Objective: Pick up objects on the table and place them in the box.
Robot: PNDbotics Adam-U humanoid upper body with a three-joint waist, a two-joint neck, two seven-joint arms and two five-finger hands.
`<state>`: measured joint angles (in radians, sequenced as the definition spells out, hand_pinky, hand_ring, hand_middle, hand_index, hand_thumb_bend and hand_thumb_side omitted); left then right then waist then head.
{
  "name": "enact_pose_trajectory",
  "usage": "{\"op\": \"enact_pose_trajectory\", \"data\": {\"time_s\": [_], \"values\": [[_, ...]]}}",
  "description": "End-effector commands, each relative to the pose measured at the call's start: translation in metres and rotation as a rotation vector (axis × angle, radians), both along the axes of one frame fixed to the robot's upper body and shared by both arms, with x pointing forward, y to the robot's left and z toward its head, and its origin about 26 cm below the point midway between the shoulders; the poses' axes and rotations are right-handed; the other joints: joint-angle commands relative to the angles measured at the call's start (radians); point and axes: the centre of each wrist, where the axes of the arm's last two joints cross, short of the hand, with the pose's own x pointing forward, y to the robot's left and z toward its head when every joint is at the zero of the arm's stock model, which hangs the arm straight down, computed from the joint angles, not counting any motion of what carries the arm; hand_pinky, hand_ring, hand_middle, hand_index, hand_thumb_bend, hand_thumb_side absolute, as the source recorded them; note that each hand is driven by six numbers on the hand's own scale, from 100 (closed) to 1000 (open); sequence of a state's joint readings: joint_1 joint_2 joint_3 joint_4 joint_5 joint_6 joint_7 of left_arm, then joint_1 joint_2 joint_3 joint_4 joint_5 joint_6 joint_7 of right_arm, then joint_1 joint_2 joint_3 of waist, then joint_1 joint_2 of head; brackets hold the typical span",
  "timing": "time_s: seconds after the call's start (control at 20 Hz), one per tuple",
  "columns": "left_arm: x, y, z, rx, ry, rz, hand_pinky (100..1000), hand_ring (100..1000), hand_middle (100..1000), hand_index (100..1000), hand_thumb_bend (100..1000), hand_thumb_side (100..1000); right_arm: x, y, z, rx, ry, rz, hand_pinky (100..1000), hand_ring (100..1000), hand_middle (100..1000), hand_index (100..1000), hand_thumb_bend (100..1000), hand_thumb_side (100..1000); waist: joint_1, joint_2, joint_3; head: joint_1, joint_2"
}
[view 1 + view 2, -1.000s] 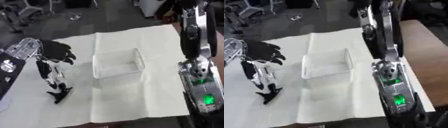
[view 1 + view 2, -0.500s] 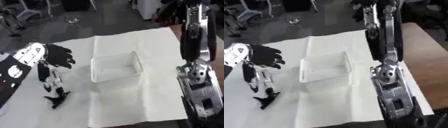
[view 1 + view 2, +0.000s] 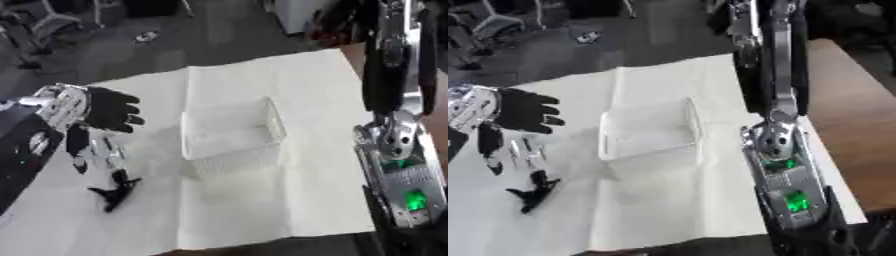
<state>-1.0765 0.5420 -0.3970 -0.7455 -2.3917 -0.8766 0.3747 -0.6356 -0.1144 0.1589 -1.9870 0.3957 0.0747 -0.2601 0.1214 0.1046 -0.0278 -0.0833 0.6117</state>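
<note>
Left eye view shows the left hand (image 3: 105, 110) hanging over the white-covered worktop (image 3: 297, 80), fingers spread and relaxed, holding nothing. Below it lie a black object and a small silver one (image 3: 107, 172), well left of the clear box (image 3: 232, 137), which looks empty. The step in hand seems to be drawing the open hand back from those objects. Next, the hand would move further left, away from them, leaving them on the table. The right arm is raised at the right of the view.
</note>
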Motion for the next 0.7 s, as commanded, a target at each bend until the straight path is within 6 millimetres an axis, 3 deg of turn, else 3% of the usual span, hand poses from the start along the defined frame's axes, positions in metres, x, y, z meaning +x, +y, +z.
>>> {"op": "enact_pose_trajectory", "data": {"time_s": [0.05, 0.25, 0.55, 0.7], "values": [[0.001, 0.016, 0.012, -0.006, 0.011, -0.016, 1000, 947, 972, 889, 724, 840, -0.003, 0.002, 0.006, 0.007, -0.023, 0.012, 386, 408, 512, 732, 410, 1000, -0.006, -0.012, 0.003, 0.007, 0.005], [0.001, 0.022, 0.004, -0.029, 0.026, -0.039, 1000, 946, 971, 886, 731, 855, -0.003, 0.001, 0.007, 0.007, -0.022, 0.013, 386, 408, 511, 731, 410, 1000, -0.008, -0.012, 0.004, 0.006, 0.000], [0.001, 0.028, -0.004, -0.102, 0.062, -0.072, 1000, 943, 973, 930, 797, 990, -0.003, 0.001, 0.007, 0.004, -0.020, 0.015, 385, 407, 511, 732, 413, 1000, -0.009, -0.013, 0.005, 0.005, 0.000], [0.001, 0.027, -0.006, -0.137, 0.075, -0.095, 1000, 941, 973, 939, 795, 993, -0.003, 0.002, 0.007, 0.004, -0.020, 0.017, 386, 408, 512, 732, 411, 1000, -0.008, -0.013, 0.003, 0.007, 0.002]]}}
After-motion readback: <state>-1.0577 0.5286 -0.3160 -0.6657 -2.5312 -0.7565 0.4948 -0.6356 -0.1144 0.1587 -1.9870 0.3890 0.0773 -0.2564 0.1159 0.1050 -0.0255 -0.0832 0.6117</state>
